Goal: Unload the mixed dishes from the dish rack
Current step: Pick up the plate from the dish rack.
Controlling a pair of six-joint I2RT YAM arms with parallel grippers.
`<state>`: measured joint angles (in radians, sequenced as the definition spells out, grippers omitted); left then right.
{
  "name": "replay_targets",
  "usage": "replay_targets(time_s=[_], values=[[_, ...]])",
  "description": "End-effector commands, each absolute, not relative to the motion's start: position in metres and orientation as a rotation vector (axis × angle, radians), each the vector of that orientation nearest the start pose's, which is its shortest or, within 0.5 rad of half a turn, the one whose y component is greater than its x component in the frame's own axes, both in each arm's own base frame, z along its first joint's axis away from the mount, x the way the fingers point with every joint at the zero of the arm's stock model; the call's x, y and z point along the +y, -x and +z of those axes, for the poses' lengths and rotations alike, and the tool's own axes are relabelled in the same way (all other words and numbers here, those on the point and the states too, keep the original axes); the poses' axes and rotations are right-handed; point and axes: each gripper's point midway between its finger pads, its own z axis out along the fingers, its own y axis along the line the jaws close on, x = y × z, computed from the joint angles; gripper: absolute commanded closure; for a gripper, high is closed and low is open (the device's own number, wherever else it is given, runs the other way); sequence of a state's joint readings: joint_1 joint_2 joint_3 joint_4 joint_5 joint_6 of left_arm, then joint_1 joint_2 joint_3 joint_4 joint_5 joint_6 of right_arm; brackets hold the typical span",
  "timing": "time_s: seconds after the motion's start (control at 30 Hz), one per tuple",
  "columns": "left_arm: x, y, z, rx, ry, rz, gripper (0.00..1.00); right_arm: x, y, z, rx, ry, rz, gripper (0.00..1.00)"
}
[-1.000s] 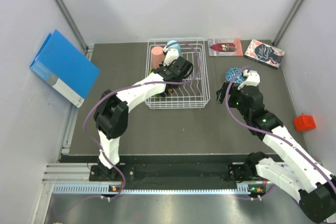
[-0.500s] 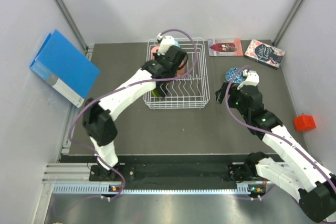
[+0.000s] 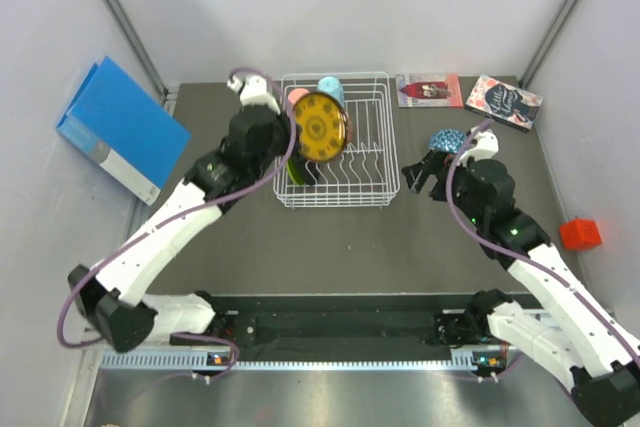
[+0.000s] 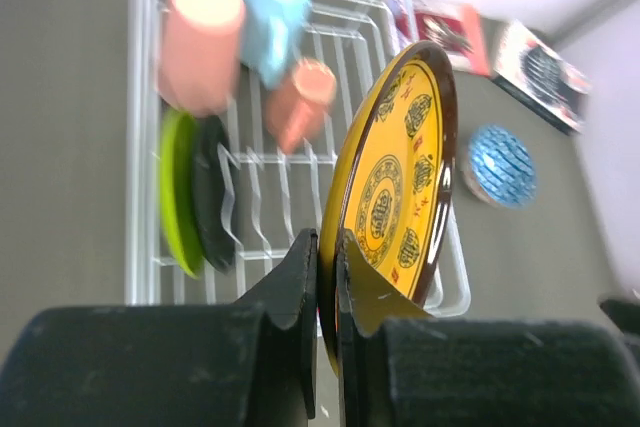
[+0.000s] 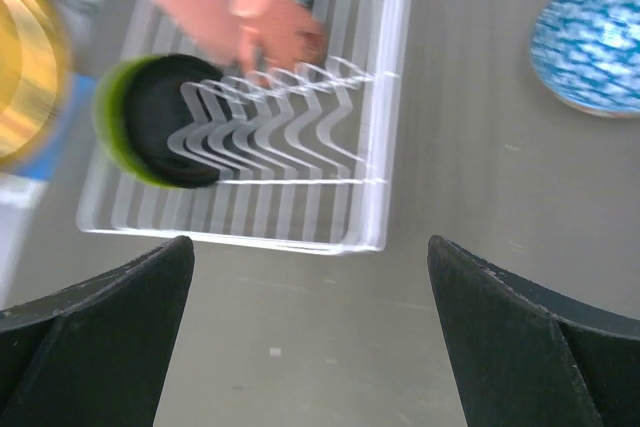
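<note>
Two arms at the dish rack (image 3: 372, 194). The left gripper (image 4: 328, 247) has its jaws closed almost together on the near rim of the yellow patterned plate (image 4: 393, 182), which extends away from the fingers over the rack.

The top view shows the plate's patterned face nearly full-on, as a disc. The left wrist view shows it obliquely, as a narrow ellipse with its long axis running away from the jaws and its face turned to their right.

The wrist views show what stands in the rack. Beyond the left jaws and to their left are the lime-green plate (image 4: 177, 192) and the black plate (image 4: 212, 197), on edge side by side. Farther off are the pink cup (image 4: 200, 37), the light blue mug (image 4: 278, 5) and the salmon cup (image 4: 297, 104).

The right gripper (image 5: 310, 247) has its jaws spread wide and holds nothing. The blue patterned bowl (image 5: 590, 47) rests on the table (image 5: 470, 177) beyond them, to their right and apart from the rack.
</note>
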<state>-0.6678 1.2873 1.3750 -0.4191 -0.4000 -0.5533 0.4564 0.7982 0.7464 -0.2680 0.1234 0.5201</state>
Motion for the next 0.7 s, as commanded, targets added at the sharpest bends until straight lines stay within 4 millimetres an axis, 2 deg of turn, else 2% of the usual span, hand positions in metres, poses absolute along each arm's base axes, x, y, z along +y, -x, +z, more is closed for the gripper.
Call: replay_targets(time_s=[0.0,0.1,0.17,0.23,0.4,0.57,0.67], values=[[-0.257,-0.319,0.353,1.76,0.139,-0.964,1.0,0.168,-0.262,0.313,1.723,-0.087,0.849,0.0],[-0.268,-0.314,0.34,1.814,0.13,-1.029,1.0,0.176,-0.257,0.326,1.71,-0.066,0.911,0.0],[-0.284,-0.301,0.336,1.825,0.04,-1.136,1.0,0.181,-0.259,0.324,1.734,-0.054,0.922,0.0],[-0.292,-0.295,0.342,1.804,0.035,-1.218,1.0,0.186,-0.258,0.325,1.736,-0.044,0.957,0.0],[-0.295,-0.29,0.321,1.853,0.06,-1.247,1.0,0.192,-0.261,0.326,1.724,-0.037,0.99,0.02],[-0.3,-0.285,0.317,1.859,0.045,-1.288,1.0,0.201,-0.268,0.315,1.76,-0.025,1.006,0.04],[-0.303,-0.284,0.313,1.864,0.04,-1.305,1.0,0.207,-0.272,0.308,1.777,-0.017,1.019,0.09]])
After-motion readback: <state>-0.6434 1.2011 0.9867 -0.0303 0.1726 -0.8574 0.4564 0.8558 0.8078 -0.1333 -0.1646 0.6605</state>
